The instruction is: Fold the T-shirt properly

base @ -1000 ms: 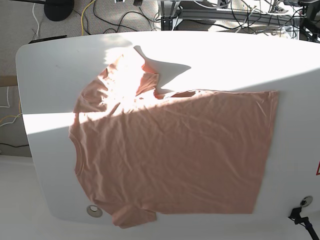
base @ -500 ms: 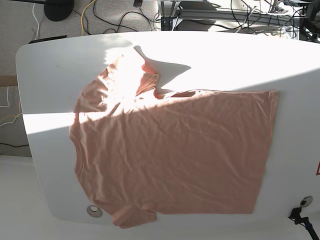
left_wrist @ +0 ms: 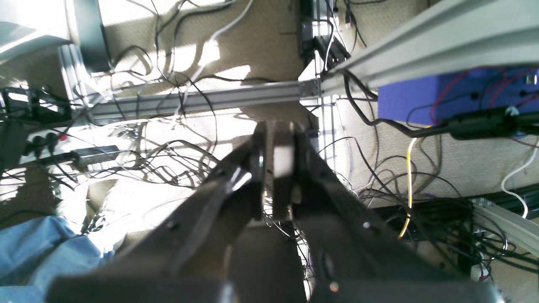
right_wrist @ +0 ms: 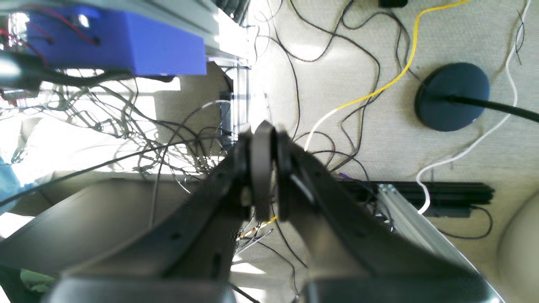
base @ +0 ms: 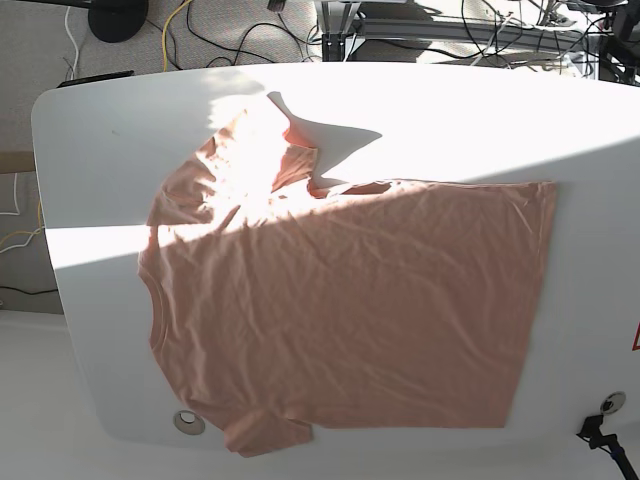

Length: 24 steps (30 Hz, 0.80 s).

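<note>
So the base view is the only one that has the T-shirt (base: pixel 345 310) in it. It's salmon-pink and spread flat across the white table (base: pixel 100 160), neck hole toward that view's left edge and hem toward the right. One sleeve (base: pixel 265 150) is bunched up and partly folded over at the top, sitting in a bright patch of sun, and the other sleeve (base: pixel 265 432) lies flat at the bottom edge. Lots of wrinkles all over. No arms show up in that view at all.

The wrist cams are both pointed off the table at the carpet. The left wrist view has the left gripper (left_wrist: pixel 276 168) with its jaws pressed together on nothing, over a mess of black cables, a silver aluminium rail (left_wrist: pixel 202 101) and a blue box (left_wrist: pixel 425 99). The right wrist view shows the right gripper (right_wrist: pixel 263 168), jaws also closed and empty, above a yellow cable (right_wrist: pixel 379 86), a white cable (right_wrist: pixel 467 147) and a round dark stand base (right_wrist: pixel 452 101).
</note>
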Motion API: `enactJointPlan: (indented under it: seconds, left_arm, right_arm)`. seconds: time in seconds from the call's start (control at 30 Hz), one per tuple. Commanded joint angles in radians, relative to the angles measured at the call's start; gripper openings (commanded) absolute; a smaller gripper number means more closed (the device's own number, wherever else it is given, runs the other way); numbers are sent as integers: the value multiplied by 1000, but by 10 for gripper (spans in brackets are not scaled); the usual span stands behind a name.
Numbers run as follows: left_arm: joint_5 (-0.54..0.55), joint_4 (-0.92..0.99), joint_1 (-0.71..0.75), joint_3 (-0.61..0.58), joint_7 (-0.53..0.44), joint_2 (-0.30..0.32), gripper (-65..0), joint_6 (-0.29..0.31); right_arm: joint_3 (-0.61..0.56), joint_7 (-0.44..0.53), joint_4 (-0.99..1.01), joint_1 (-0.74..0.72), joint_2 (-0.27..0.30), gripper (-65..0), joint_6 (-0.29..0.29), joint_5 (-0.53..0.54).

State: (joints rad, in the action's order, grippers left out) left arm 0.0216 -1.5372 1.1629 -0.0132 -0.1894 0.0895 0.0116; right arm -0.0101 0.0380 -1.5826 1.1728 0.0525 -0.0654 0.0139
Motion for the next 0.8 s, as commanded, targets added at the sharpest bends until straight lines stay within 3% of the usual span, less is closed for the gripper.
enactJointPlan:
  seconds: [0.0,0.13,0.4,0.67,0.77]
  left_arm:
    - [-1,-73,50,0,-17,-4,-640,6]
    - [-1,-193,111,15,-17,40,-640,6]
    - [-1,-359,130,108,-15,39,-636,6]
    - [-1,-389,24,123,-14,43,-635,6]
    - [-1,-389,-31,124,-14,43,-596,6]
  right_arm:
    - [0,15,-81,52,-3,-637,-6,5]
    - [0,13,-236,132,-3,-637,-6,5]
    - [-1,21,-394,136,-3,-637,-4,5]
    - [-4,17,-414,-12,-3,-632,-4,5]
    - [-4,13,-416,-72,-3,-551,-4,5]
